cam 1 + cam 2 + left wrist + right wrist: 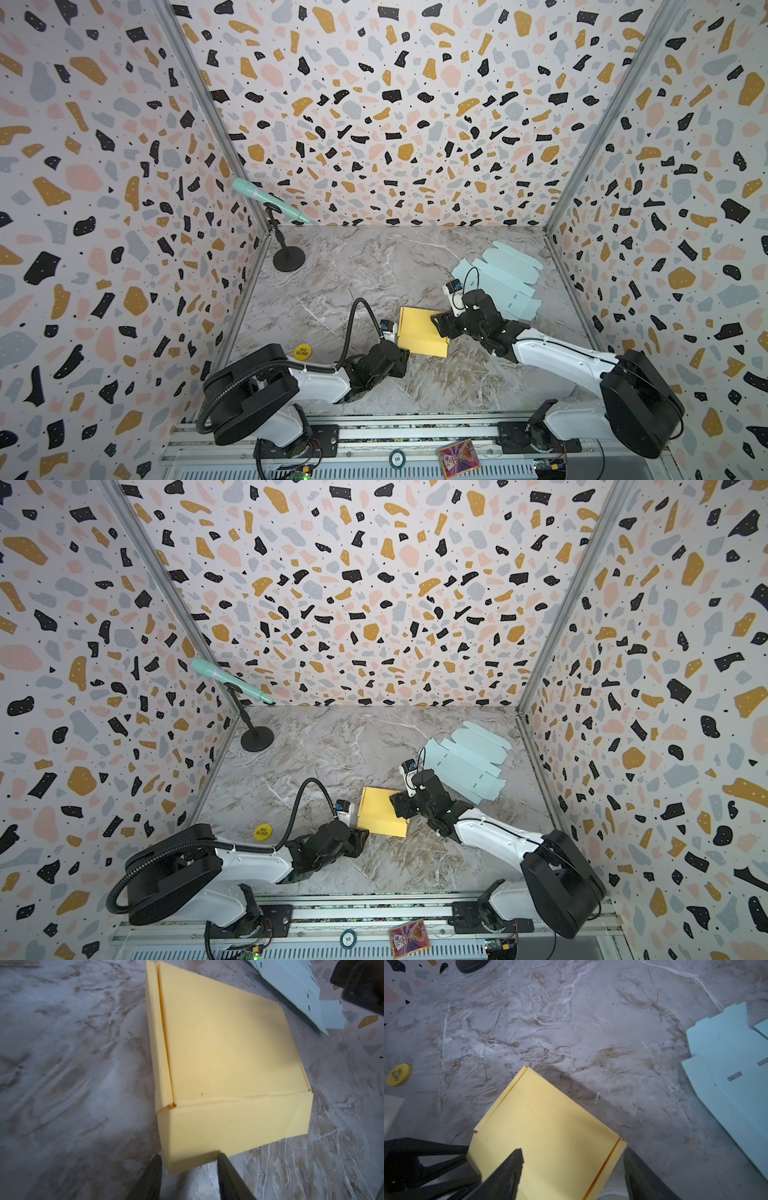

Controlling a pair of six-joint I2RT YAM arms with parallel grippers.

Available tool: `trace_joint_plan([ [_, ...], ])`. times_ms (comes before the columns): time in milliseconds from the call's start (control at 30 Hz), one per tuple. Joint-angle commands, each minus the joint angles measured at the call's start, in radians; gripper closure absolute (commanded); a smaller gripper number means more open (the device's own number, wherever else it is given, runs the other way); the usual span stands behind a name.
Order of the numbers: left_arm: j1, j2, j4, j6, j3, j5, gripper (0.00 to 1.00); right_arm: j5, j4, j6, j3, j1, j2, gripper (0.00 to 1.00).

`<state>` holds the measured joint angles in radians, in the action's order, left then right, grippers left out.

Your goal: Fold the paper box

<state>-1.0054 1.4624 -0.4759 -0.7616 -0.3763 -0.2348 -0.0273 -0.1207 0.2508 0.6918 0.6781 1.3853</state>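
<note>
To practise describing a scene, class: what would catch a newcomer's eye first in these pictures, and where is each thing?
The folded-up yellow paper box stands out first, in the middle of the marble table, towards its front. Behind it to the right lie flat pale blue box blanks, and a mint microphone leans on a stand in the far left corner.

The folded yellow paper box (228, 1043) looks matt and smooth; the flat pale-blue paper cutouts (507, 270) are matt too. The grey veined marble-look tabletop (374, 270) has a faint sheen.
</note>
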Motion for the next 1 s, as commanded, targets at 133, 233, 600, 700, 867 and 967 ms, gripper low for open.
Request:
trace_joint_plan([
  [133, 0.001, 0.016, -0.027, 0.021, -0.019, -0.027, 0.54, -0.044, -0.028, -0.087, 0.090, -0.021, 0.149, 0.23],
  [233, 0.001, 0.014, -0.024, 0.022, -0.023, -0.023, 0.54, -0.066, -0.033, -0.092, 0.101, -0.028, 0.168, 0.24],
  [600, -0.011, -0.131, 0.080, 0.015, 0.027, 0.009, 0.53, -0.068, -0.036, -0.093, 0.112, -0.051, 0.144, 0.24],
  [700, -0.018, -0.213, 0.144, 0.017, 0.024, 0.012, 0.53, -0.087, -0.037, -0.095, 0.118, -0.070, 0.133, 0.24],
  [867, -0.018, -0.318, 0.251, 0.036, -0.025, -0.002, 0.53, -0.116, -0.031, -0.108, 0.144, -0.093, 0.141, 0.24],
  [967, -0.018, -0.315, 0.286, 0.058, -0.074, -0.007, 0.53, -0.131, -0.030, -0.115, 0.155, -0.115, 0.141, 0.24],
])
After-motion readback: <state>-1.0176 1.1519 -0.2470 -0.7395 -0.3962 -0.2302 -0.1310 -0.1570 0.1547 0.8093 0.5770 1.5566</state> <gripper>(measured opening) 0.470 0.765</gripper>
